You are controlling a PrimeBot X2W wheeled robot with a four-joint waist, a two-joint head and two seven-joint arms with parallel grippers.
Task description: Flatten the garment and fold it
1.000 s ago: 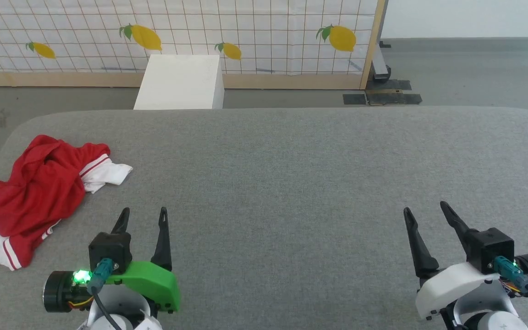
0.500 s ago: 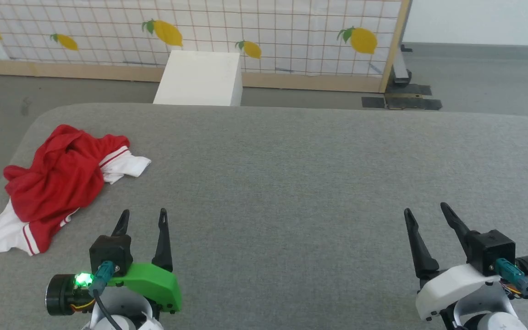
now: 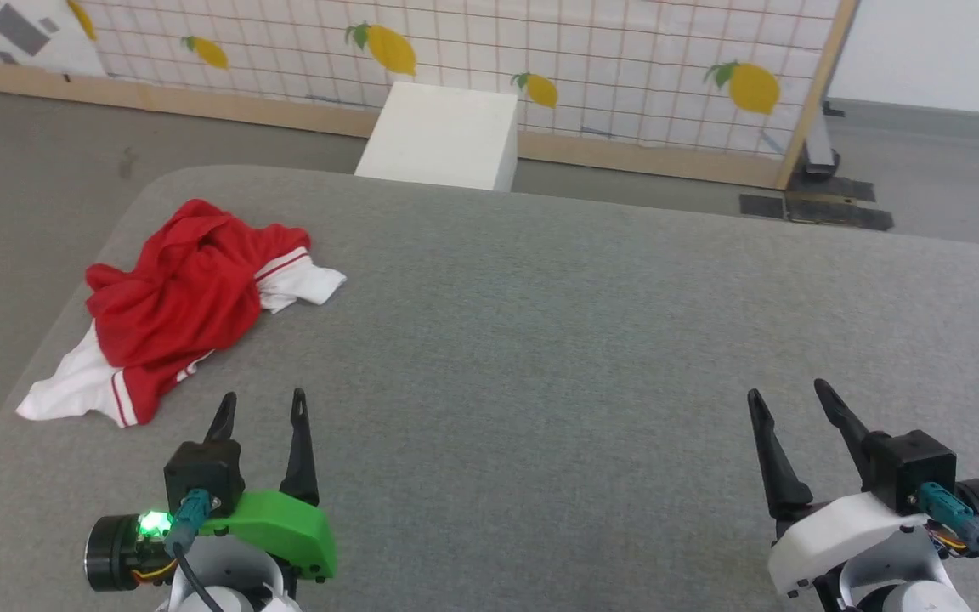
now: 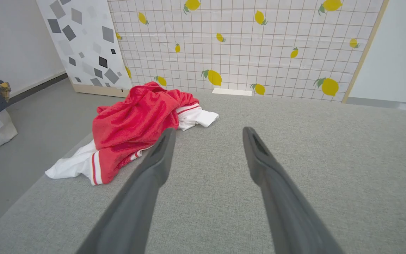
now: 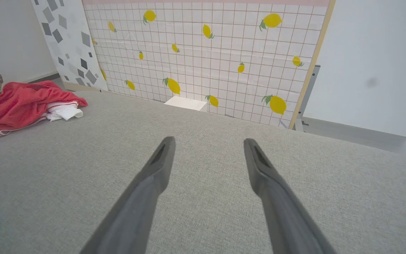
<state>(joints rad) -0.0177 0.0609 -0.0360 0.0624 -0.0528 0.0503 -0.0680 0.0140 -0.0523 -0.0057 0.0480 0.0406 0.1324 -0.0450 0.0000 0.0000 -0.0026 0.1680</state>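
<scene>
The whole robot has swung leftward; the garment (image 3: 179, 302) lies where it was, a crumpled red heap near the far-left corner of the grey table (image 3: 583, 340). White sleeves (red-striped at the cuff) stick out at two ends. White marks by the near hem may be lettering, too creased to read. The left gripper (image 3: 263, 393) and right gripper (image 3: 785, 388) hover spread wide, empty.

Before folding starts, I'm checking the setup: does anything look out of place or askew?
The garment lies crumpled in a heap near the grey surface's left edge, one white sleeve reaching almost to that edge. Nothing else looks odd.
</scene>
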